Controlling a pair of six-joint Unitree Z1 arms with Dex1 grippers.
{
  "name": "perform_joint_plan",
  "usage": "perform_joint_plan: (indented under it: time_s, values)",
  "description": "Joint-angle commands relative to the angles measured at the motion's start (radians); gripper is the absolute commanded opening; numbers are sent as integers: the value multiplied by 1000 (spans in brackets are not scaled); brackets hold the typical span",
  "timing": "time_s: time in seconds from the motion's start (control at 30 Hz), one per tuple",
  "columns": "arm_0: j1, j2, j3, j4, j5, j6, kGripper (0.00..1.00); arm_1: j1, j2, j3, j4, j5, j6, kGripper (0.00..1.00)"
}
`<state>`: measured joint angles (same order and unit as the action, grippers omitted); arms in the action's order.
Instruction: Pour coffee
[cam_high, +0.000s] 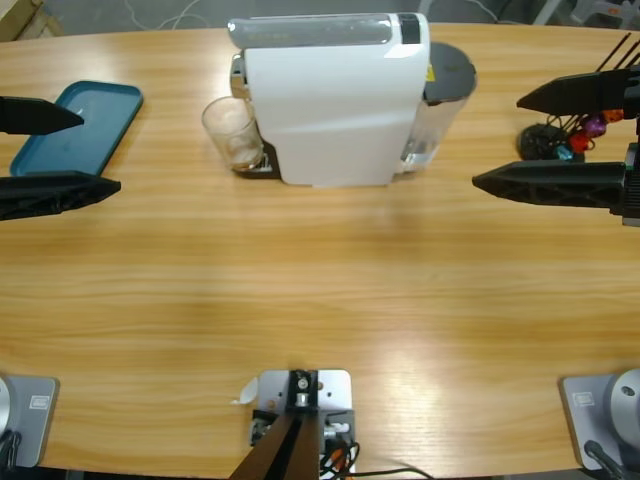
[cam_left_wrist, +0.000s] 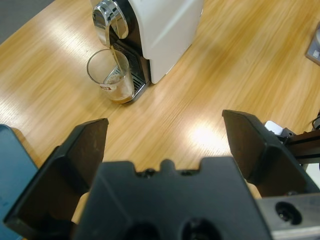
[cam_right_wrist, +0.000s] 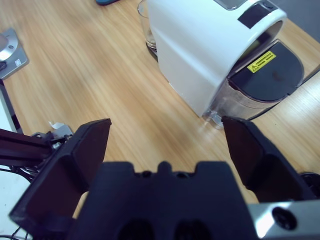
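Note:
A small clear glass tumbler (cam_high: 232, 132) (cam_left_wrist: 110, 76) stands on the drip tray under the chrome spout (cam_left_wrist: 107, 15) of a white coffee machine (cam_high: 335, 100) (cam_right_wrist: 200, 50). A thin layer of brown coffee (cam_left_wrist: 120, 94) lies in the bottom of the glass, and a thin stream seems to run down from the spout. My left gripper (cam_high: 100, 150) (cam_left_wrist: 165, 120) is open at the table's left edge, well short of the glass. On the machine's other side my right gripper (cam_high: 497, 142) (cam_right_wrist: 165, 122) is open near the dark water tank (cam_right_wrist: 260, 85). Neither holds anything.
A teal tray (cam_high: 80, 125) lies at the back left, partly behind the left gripper's far jaw. A black stand with small coloured capsules (cam_high: 565, 140) sits at the back right between the right gripper's jaws. Bare wooden table (cam_high: 320, 300) stretches in front of the machine.

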<state>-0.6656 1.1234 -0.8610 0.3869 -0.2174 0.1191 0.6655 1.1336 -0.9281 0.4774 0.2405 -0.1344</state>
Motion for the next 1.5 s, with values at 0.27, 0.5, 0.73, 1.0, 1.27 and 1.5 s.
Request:
perform_joint_plan:
  time_s: [0.27,0.5,0.73,1.0,1.27,1.5]
  values:
    - [-6,-3,8,18,4,-9,996,-12,-30,32,-8,-14,-5,1000]
    - [-5,3,19,17,15,-9,1000,-12,-36,48,-8,-15,-5,1000]
    - [-5,-4,23,15,15,-13,1000,-12,-38,49,-12,-17,-5,1000]
    - [-5,-9,25,15,15,-13,1000,-11,-40,54,-13,-17,-5,1000]
    - [-5,-11,29,15,13,-18,1000,-10,-50,61,-13,-24,-5,1000]
    - [-6,-24,32,15,3,-18,1000,-10,-52,63,-13,-25,-5,1000]
